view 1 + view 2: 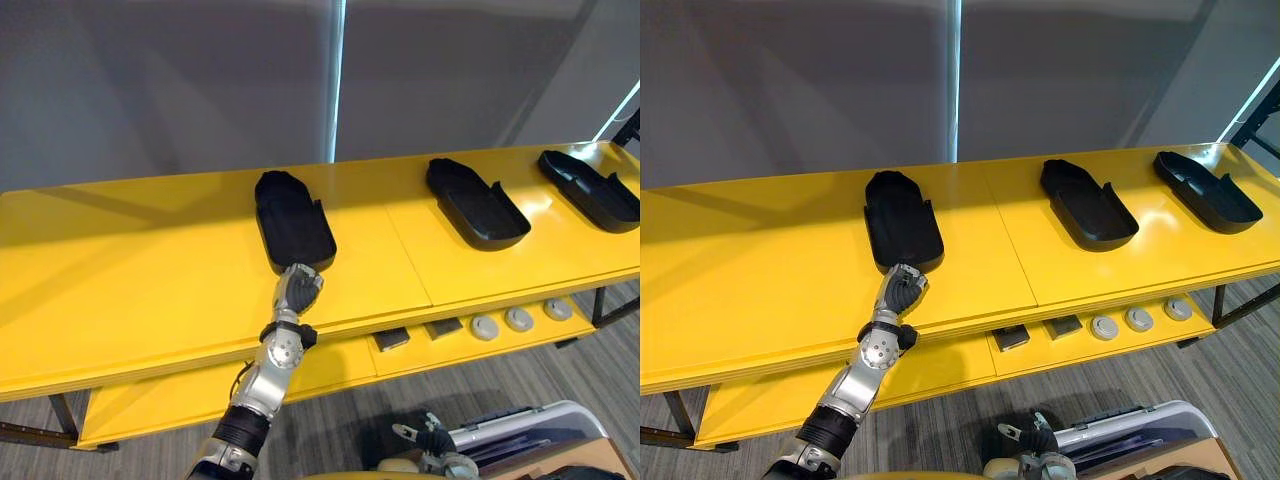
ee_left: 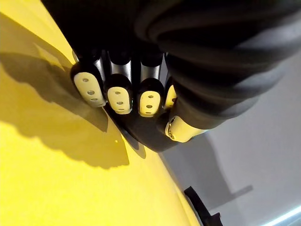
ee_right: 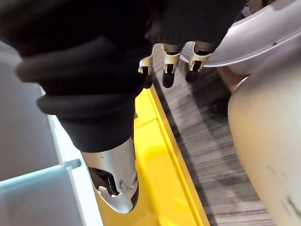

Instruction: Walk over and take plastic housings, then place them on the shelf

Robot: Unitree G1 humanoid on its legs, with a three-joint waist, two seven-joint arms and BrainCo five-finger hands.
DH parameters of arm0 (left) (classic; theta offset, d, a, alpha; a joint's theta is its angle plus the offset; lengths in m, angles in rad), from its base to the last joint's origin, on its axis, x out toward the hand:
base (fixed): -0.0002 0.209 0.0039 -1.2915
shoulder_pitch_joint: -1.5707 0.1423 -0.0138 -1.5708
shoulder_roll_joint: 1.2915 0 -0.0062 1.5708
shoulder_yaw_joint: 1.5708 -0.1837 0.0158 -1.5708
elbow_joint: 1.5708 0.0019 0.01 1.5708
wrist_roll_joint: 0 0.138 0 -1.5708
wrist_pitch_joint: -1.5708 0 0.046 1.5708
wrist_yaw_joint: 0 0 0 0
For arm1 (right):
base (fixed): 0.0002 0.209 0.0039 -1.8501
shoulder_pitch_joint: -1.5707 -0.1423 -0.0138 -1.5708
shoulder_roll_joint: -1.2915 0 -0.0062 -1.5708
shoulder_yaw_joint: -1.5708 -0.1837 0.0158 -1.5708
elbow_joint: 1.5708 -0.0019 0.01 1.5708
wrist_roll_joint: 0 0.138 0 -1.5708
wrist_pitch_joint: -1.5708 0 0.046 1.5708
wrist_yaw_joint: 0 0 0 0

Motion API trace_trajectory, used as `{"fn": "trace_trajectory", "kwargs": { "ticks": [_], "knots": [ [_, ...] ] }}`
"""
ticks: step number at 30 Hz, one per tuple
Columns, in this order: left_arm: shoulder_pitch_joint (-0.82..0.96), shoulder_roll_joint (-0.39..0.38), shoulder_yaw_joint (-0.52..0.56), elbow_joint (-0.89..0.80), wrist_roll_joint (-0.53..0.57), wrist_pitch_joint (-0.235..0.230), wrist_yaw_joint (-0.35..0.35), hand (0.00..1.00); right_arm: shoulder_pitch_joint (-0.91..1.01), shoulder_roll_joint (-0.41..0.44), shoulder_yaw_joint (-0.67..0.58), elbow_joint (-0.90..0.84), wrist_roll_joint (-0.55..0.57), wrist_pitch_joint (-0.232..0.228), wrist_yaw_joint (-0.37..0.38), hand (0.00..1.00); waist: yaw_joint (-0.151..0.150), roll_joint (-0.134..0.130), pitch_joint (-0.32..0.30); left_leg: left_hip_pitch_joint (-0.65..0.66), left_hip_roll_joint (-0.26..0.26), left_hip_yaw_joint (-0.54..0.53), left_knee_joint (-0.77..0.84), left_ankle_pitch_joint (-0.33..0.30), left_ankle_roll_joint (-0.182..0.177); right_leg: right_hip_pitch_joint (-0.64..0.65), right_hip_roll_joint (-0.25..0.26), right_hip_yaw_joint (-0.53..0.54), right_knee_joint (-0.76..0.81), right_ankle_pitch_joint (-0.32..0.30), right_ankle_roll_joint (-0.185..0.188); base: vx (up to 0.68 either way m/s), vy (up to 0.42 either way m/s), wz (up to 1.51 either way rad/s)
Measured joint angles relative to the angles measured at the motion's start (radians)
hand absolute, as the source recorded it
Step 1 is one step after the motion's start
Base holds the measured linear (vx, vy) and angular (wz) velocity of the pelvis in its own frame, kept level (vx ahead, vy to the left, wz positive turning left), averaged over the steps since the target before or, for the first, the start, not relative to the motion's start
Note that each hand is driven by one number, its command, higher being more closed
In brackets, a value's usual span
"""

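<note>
Three black plastic housings lie on the yellow shelf top (image 1: 130,260): one left of centre (image 1: 292,222), one right of centre (image 1: 475,205) and one at the far right (image 1: 590,188). My left hand (image 1: 297,290) reaches up from below to the near end of the left housing (image 2: 143,134). Its fingers (image 2: 117,94) are curled over that end and the thumb is tucked against its edge. The housing rests flat on the shelf. My right hand (image 1: 432,437) hangs low by my side, fingers (image 3: 169,61) relaxed and holding nothing.
A lower yellow shelf holds small dark blocks (image 1: 392,340) and three round grey discs (image 1: 518,320). A pale bin (image 1: 530,430) stands on the grey floor at the lower right. Grey wall panels rise behind the shelf. Bare yellow surface lies left of the left housing.
</note>
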Motion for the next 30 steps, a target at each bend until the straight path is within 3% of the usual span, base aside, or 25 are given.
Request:
{"fn": "trace_trajectory", "kwargs": {
  "ticks": [19, 22, 25, 27, 30],
  "knots": [
    [-0.014, 0.011, 0.031, -0.015, 0.012, 0.001, 0.018, 1.0, -0.005, 0.001, -0.001, 0.009, 0.0, -0.008, -0.004, 0.0, 0.0, -0.001, 0.004, -0.006, 0.002, -0.01, 0.009, -0.005, -0.003, 0.0, 0.001, -0.006, 0.0, 0.0, 0.0, -0.03, -0.023, 0.01],
    [0.003, 0.032, 0.039, -0.187, -0.017, -0.008, 0.018, 1.0, -0.013, 0.001, -0.001, 0.019, 0.0, -0.008, -0.004, 0.0, 0.001, 0.0, 0.004, -0.006, 0.0, -0.027, 0.012, -0.004, -0.003, 0.011, -0.005, -0.023, 0.0, 0.0, 0.0, -0.03, -0.017, 0.15],
    [0.031, 0.049, 0.098, -0.412, -0.096, -0.07, 0.019, 1.0, -0.02, -0.002, -0.002, 0.035, 0.0, -0.007, -0.004, 0.0, 0.009, 0.0, 0.004, -0.015, -0.002, -0.037, 0.018, -0.005, -0.001, 0.016, -0.01, -0.028, 0.004, 0.0, 0.0, -0.05, -0.015, 0.09],
    [0.034, 0.06, 0.175, -0.506, -0.148, -0.101, 0.02, 1.0, -0.019, -0.005, -0.003, 0.04, 0.0, -0.006, -0.004, 0.0, 0.028, 0.0, 0.005, -0.016, -0.002, -0.041, 0.023, -0.006, 0.0, 0.019, -0.01, -0.03, 0.005, 0.0, 0.0, -0.05, -0.018, 0.09],
    [0.08, 0.061, 0.386, -0.627, -0.255, -0.148, 0.065, 1.0, -0.02, -0.009, -0.006, 0.051, 0.0, -0.005, -0.002, 0.0, 0.042, 0.004, 0.008, -0.019, 0.0, -0.073, 0.033, -0.006, 0.0, 0.037, -0.013, -0.052, 0.005, -0.001, 0.0, -0.05, -0.03, 0.28]
  ]
}}
